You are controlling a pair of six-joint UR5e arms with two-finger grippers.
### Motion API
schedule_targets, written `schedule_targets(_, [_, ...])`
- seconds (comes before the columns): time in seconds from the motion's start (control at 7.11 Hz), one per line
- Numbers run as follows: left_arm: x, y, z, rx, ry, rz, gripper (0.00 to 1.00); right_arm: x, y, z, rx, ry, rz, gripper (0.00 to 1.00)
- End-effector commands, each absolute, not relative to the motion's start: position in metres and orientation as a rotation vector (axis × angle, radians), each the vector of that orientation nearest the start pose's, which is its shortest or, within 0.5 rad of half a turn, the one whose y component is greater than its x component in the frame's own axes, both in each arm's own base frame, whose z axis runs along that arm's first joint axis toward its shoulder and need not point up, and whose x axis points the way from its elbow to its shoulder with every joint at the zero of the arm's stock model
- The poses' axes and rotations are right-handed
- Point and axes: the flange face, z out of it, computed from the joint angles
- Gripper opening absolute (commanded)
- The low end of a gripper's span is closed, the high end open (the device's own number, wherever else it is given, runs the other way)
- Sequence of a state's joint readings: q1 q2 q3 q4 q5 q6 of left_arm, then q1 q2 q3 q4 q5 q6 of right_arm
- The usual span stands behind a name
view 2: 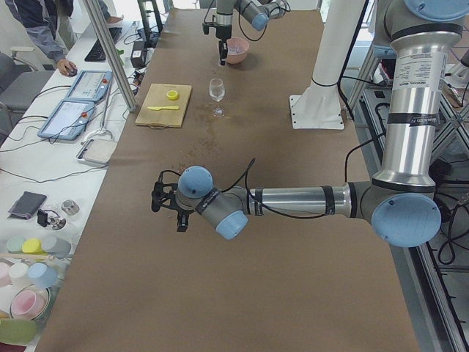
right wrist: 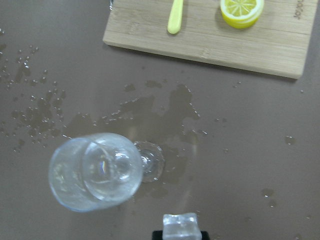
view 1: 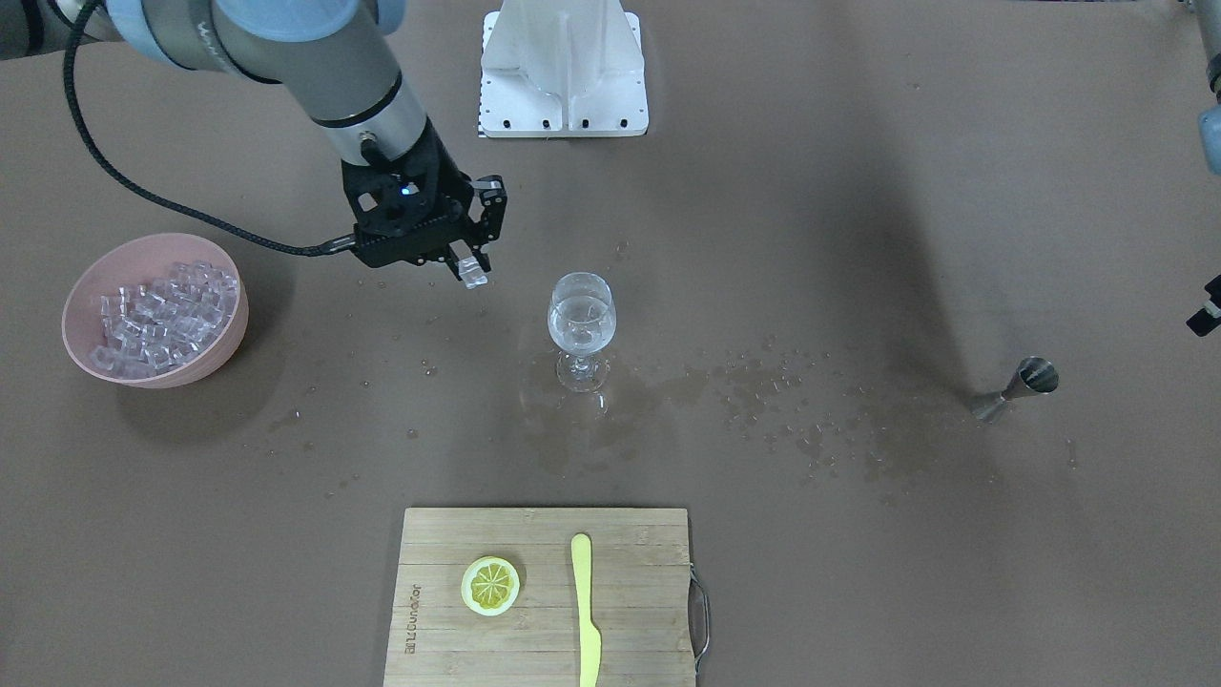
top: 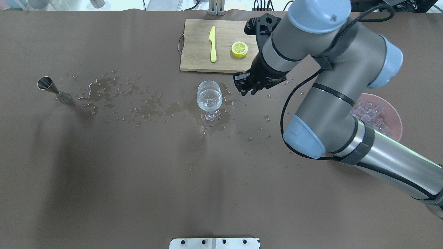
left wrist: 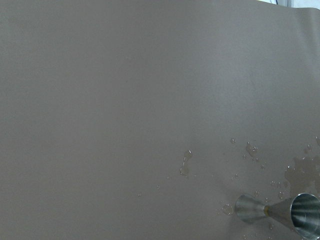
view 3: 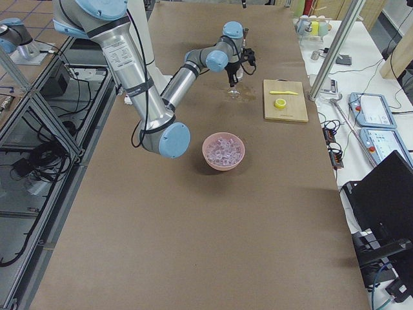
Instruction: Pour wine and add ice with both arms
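The black two-finger right gripper (view 1: 470, 270) pinches one small clear ice cube (right wrist: 181, 225) beside, not over, the stemmed clear wine glass (top: 209, 102) holding colourless wine (view 1: 580, 326). Released early, the cube likely misses the rim. Far off, the left gripper (view 2: 167, 209) may be open or closed; I cannot tell.

wine (view 1: 580, 321): clear, in upright glass (view 1: 582, 367) | ice cube (view 1: 474, 276): clamped in right tool (view 1: 469, 265)

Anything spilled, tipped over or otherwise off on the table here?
Yes. Droplets and wet patches of clear liquid trail across the table from the jigger to a puddle around the wine glass foot. The jigger stands upright. The glass stands upright.
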State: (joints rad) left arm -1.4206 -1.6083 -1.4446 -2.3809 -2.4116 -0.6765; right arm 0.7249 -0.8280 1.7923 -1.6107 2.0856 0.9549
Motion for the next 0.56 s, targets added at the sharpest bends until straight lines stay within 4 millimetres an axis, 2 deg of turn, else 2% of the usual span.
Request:
schedule_targets(0.0, [0.021, -0.529, 0.606, 0.294, 1.006, -0.174, 0.98, -0.458, -0.495, 0.080, 0.178, -1.018, -0.098, 0.00])
schedule_targets(0.28, [0.021, -0.529, 0.608, 0.293, 1.004, -0.176, 0.98, -0.472, -0.495, 0.074, 0.172, -1.012, -0.094, 0.00])
schedule_targets(0.42, [0.021, -0.529, 0.609, 0.290, 1.003, -0.177, 0.98, -0.487, -0.486, 0.074, 0.198, -1.007, -0.102, 0.00])
